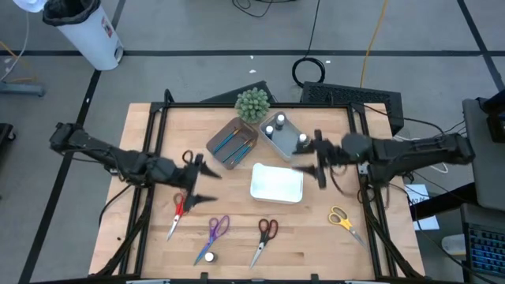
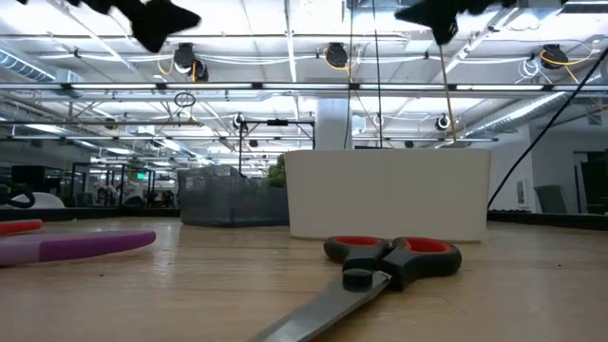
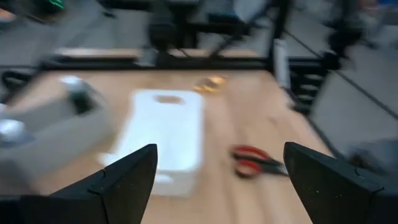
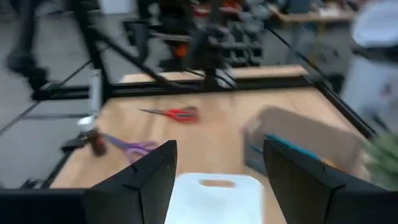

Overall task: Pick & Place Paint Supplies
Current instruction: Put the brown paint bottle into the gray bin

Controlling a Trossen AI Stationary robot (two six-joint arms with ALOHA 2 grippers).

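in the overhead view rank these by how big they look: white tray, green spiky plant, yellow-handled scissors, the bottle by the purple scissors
1. White tray, clearly the largest.
2. Green spiky plant.
3. Yellow-handled scissors: longer than the plant is wide but much slimmer, so this pair is close.
4. White-capped bottle by the purple scissors, the smallest.

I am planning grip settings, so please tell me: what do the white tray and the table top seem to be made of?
The white tray looks like smooth moulded plastic, matte to slightly glossy: uniform white, rounded corners, and a cut-out handle slot visible in the right wrist view. The table top looks like pale wood, probably jointed planks: long parallel grain lines run across it, with a soft sheen in the low view.
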